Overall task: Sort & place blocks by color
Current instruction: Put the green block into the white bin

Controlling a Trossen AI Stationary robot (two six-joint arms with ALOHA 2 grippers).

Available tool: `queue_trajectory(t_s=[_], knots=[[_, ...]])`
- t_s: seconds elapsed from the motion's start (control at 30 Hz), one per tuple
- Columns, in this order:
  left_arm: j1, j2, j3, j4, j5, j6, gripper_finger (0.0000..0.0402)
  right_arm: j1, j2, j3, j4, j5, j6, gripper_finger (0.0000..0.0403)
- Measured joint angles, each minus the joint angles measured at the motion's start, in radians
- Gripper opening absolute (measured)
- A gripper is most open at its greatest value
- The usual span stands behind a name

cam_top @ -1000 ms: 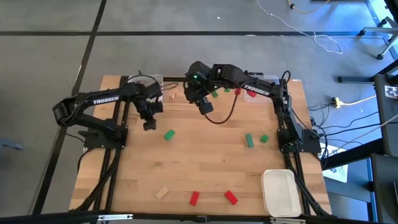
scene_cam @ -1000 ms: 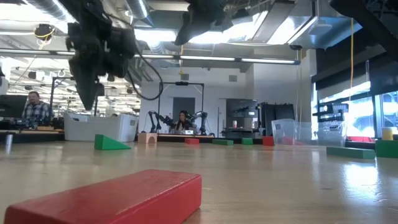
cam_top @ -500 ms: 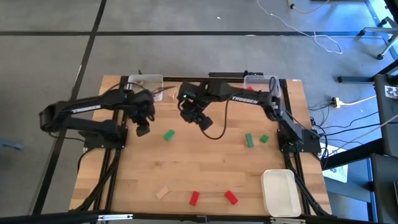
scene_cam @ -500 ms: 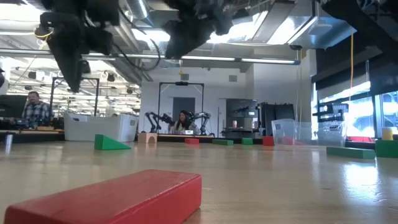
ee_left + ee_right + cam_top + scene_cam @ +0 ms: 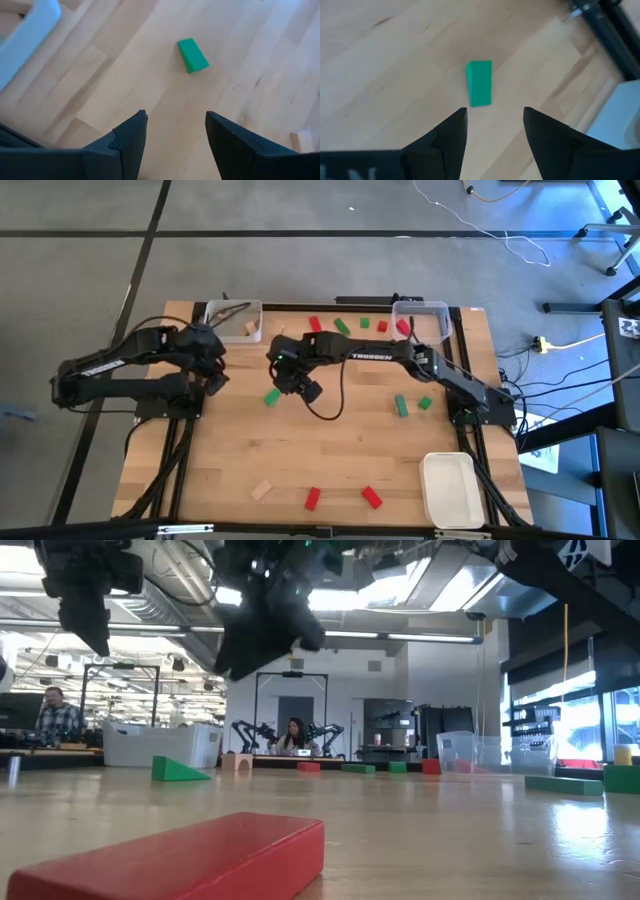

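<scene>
A green block (image 5: 271, 396) lies flat on the wooden table (image 5: 330, 450), left of the middle; it also shows in the left wrist view (image 5: 192, 55), the right wrist view (image 5: 480, 83) and the low view (image 5: 180, 769). My right gripper (image 5: 306, 391) hangs open just to its right, above the table, fingers slanting down toward it (image 5: 492, 130). My left gripper (image 5: 214, 382) hangs open to the block's left, higher up (image 5: 175, 135). More red, green and tan blocks lie scattered on the table.
Clear bins stand at the far edge, left (image 5: 233, 315) and right (image 5: 420, 315). Red and green blocks (image 5: 341, 326) lie between them. Two green blocks (image 5: 401, 406) lie at the right. A tan block (image 5: 261, 490), two red blocks (image 5: 313, 498) and a white tray (image 5: 448, 488) sit near the front.
My right gripper has come down from the far middle toward the near left, ending beside the green block, and has stayed open. My left gripper has risen and drawn back toward the table's left edge, away from that block, also open. The block has not moved.
</scene>
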Motion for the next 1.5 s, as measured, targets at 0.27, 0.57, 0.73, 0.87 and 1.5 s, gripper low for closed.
queue_trajectory(t_s=[0.27, 0.57, 0.73, 0.87, 1.5], knots=[[0.001, -0.041, 0.0, -0.027, -0.009, -0.028, 0.0195, 0.003, 0.082, 0.0, 0.125, -0.01, -0.002, 0.0194], [0.001, -0.04, 0.0, -0.039, -0.018, -0.047, 0.0195, 0.003, 0.148, 0.0, 0.196, -0.112, -0.002, 0.0194], [0.001, -0.04, 0.0, -0.042, -0.027, -0.051, 0.0195, 0.003, 0.169, -0.001, 0.219, -0.112, -0.002, 0.0194], [0.001, -0.04, 0.0, -0.043, -0.028, -0.052, 0.0195, 0.003, 0.178, 0.001, 0.25, -0.114, 0.002, 0.0194], [0.001, -0.04, 0.0, -0.048, -0.028, -0.053, 0.0195, 0.002, 0.217, 0.0, 0.294, -0.117, 0.003, 0.0194]])
